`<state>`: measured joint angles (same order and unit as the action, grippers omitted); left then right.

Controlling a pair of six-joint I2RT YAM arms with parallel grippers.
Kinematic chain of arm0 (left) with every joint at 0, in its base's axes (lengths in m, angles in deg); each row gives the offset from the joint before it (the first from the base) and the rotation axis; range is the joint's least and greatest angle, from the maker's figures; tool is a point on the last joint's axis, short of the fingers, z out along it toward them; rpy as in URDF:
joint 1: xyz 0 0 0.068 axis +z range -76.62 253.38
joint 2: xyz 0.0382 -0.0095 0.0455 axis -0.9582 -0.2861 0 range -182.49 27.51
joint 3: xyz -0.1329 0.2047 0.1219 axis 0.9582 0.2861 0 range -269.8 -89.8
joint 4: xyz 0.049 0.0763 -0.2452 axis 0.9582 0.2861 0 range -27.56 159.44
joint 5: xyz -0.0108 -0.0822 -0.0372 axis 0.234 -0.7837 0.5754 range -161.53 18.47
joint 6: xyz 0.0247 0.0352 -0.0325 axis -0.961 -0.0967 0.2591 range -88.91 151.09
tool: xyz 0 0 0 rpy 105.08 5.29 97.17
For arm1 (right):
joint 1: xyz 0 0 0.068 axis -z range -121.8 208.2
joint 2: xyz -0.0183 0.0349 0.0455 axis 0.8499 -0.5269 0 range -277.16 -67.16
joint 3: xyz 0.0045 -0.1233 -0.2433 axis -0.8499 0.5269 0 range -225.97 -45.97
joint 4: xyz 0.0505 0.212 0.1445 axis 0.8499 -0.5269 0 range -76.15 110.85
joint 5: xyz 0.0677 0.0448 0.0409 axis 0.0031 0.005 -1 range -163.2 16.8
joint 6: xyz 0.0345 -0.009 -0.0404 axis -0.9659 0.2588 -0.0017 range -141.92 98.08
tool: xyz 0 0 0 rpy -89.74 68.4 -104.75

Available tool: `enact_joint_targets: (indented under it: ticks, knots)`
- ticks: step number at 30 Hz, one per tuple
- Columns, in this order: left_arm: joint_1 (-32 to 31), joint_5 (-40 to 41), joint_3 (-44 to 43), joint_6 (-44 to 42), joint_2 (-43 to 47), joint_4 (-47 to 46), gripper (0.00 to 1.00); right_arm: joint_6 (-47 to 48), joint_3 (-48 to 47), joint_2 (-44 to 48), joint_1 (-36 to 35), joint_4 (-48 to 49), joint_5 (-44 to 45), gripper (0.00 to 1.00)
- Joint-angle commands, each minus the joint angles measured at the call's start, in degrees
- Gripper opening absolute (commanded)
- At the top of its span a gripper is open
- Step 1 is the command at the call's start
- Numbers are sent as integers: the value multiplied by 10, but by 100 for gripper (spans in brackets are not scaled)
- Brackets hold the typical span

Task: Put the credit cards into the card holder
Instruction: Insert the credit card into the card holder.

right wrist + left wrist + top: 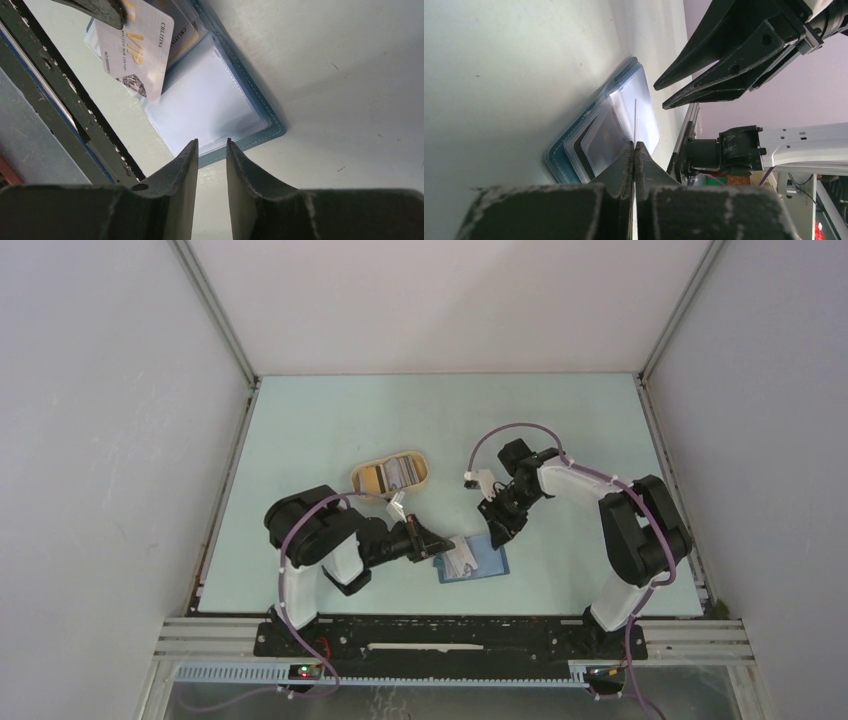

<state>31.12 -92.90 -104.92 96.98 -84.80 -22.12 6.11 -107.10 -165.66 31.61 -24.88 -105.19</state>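
The card holder (220, 100) is lying open and flat on the table (560, 420), near the front edge and pretty much between the two arms, clear sleeves facing up. It looks like a couple of cards are sitting in the sleeves on one half, though I can't count them.

The white VIP card (136, 50) is hanging right over that same half. The left gripper (635, 150) is pinching it by one end, jaws clamped tight on it. In the left wrist view the card is showing edge-on, sticking straight out past the fingertips. So its long axis is running from the gripper toward the holder, which is lying just ahead of it and below. The card is tilted, one lower corner leading down at the sleeves. Can't tell whether that corner is touching plastic or just above it.

The right gripper (212, 150) is hovering over the holder's other half, tips pointing down near its blue edge. Its jaws are standing a narrow gap apart with nothing between them. My guess is it's lining up to pin the holder.

The left arm is the nearer one, so I'd say the insert hinges on flattening the card in line with a sleeve mouth.

Further back, the tan tray (357, 476) is holding the spare cards (400, 470), well apart from all this.
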Motion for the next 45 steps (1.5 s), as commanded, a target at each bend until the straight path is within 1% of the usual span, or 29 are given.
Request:
enact_joint_targets:
  ticks: [1, 5, 16, 20, 24, 34, 38, 45]
  knots:
    - [-4, -3, -16, 14, -10, -8, 0, -8, 0, 0, -6, 7, 3, 35]
    - [-5, -8, -26, 14, -12, 28, 0, -12, 0, 0, -6, 9, 5, 34]
    - [-8, -13, -58, -42, 51, 221, 0, -17, 0, 0, -10, 12, 8, 32]
    - [-8, -17, -83, -70, 73, 300, 0, -19, 0, 0, -12, 13, 8, 32]
    - [-7, -27, -100, -84, 82, 356, 0, -21, 0, -2, -13, 14, 13, 32]
    - [-8, -42, -123, -96, 93, 435, 0, -25, 0, -7, -20, 16, 24, 31]
    - [-8, -47, -140, -103, 97, 488, 0, -27, 0, -7, -21, 17, 27, 31]
    - [-7, -55, -161, -112, 95, 530, 0, -29, 0, -4, -23, 19, 30, 31]
